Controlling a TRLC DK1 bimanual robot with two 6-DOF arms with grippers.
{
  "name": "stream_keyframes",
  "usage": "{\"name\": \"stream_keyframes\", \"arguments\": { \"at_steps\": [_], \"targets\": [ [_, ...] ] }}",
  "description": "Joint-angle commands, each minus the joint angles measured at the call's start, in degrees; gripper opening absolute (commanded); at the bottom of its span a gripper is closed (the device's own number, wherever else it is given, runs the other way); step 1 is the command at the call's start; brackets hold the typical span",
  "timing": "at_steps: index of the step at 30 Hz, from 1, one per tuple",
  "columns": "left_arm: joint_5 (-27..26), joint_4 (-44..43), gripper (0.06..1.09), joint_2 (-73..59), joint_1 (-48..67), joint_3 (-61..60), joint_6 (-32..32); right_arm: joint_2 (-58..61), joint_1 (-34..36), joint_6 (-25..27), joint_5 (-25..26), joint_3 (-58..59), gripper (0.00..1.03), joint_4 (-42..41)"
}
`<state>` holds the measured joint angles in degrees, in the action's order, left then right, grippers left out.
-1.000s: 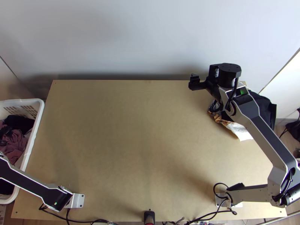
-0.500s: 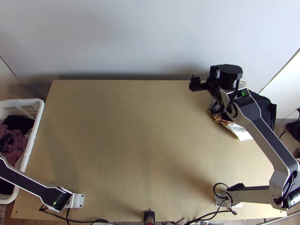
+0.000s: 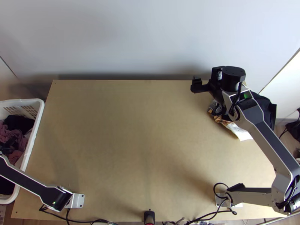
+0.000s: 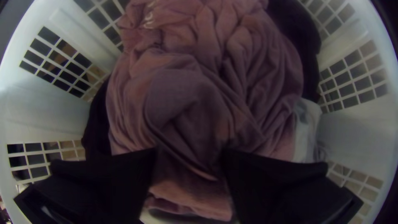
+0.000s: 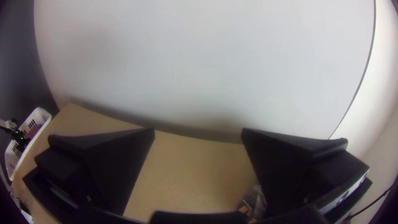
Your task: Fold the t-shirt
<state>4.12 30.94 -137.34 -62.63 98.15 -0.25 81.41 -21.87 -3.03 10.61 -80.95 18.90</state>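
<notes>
My left gripper (image 3: 9, 144) stands partly open at the bunched mauve cloth (image 4: 190, 95) in the white basket (image 4: 360, 124) — whether this is the t-shirt, or gripped, I cannot tell. My right gripper (image 3: 205, 77) is wide open — empty.

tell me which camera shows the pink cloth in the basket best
The left wrist view: the pink cloth lies close up, bunched, its creases plain. The top view shows part of it in the white basket at the left edge. The right wrist view shows a small, distant patch of it.
</notes>
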Motion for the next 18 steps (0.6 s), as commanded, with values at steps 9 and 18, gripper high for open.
{"name": "stream_keyframes", "arguments": {
  "at_steps": [9,18],
  "targets": [
    [-2.7,4.0,0.09,14.0,0.8,-4.2,-5.0,-1.5,0.1,1.2,0.6,3.4,0.97,-0.1],
    [-7.4,12.4,0.09,28.4,4.2,-4.3,-5.3,-1.5,0.0,1.2,0.6,4.0,0.97,-0.6]
  ]
}}
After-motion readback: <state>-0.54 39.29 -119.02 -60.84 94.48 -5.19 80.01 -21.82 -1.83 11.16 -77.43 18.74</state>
